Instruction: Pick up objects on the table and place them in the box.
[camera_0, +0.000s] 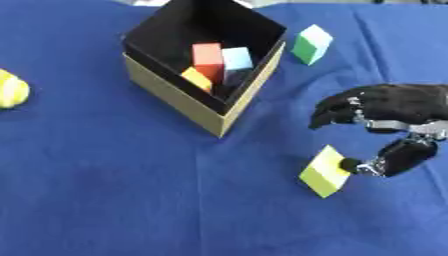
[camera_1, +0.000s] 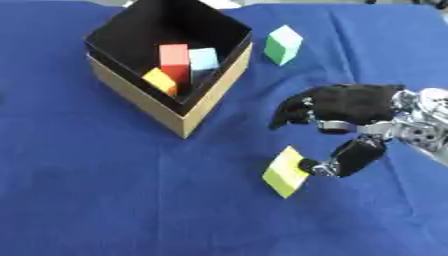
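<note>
Left eye view: yellow-green block (camera_0: 325, 171), flat-sided, paler top face, darker lower face, tilted on one edge on blue tablecloth (camera_0: 105, 200), in front of and right of box (camera_0: 179, 102). Touched at its right face by thumb tip of right hand (camera_0: 389, 107); fingers curled downward above and beyond block, clear of it, holding nothing. Box tan outside, black inside, containing red, light-blue and orange blocks. Green block (camera_0: 311, 44) beside box's far right corner. Yellow round item (camera_0: 12, 89) at left edge. Right eye view: same block just left of thumb (camera_1: 348, 157); hand entering from right, palm down, silver wrist at frame edge.
</note>
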